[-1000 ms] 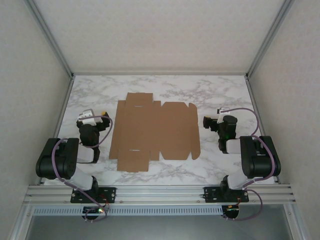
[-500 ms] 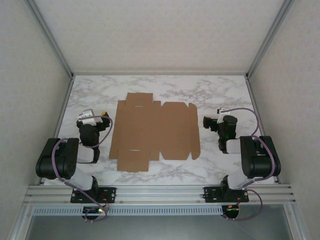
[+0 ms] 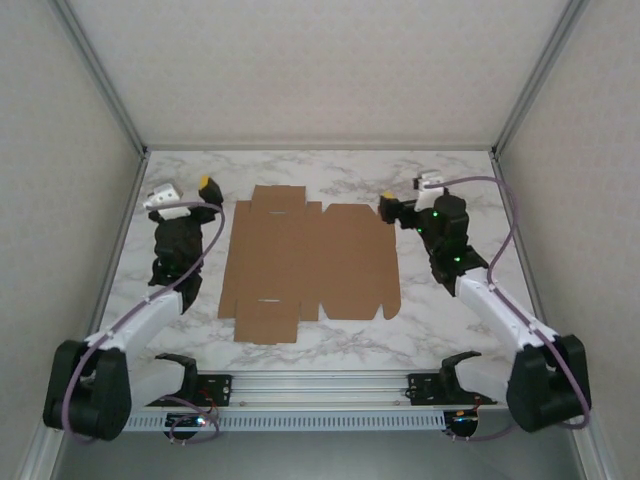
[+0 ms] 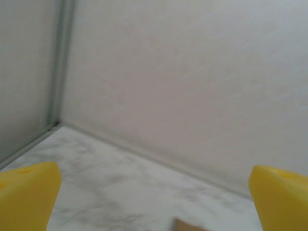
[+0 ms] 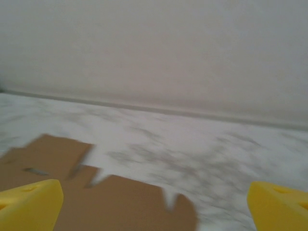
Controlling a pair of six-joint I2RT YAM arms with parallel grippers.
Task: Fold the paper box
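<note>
- Left gripper (image 4: 153, 198): jaws spread wide, empty, just beside the sheet's far-left corner.
- Right gripper (image 5: 154, 204): jaws spread wide, empty, at the sheet's far-right corner.
- Plain brown die-cut cardboard paper box (image 3: 310, 265): flat, unfolded, mid white marble-patterned table (image 3: 430, 335).
- Risk: with 1 flap pushed and the panel unpinned, the sheet likely skids instead of creasing.

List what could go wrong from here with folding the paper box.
1. The paper box lies flat and unheld on the smooth marble table. A push at an edge may slide it rather than raise a flap.
2. The right gripper, open, sits by the box's notched far right corner. A low approach could crumple it off the creases.
3. The left gripper, open, sees barely any cardboard and may miss the left edge.
</note>
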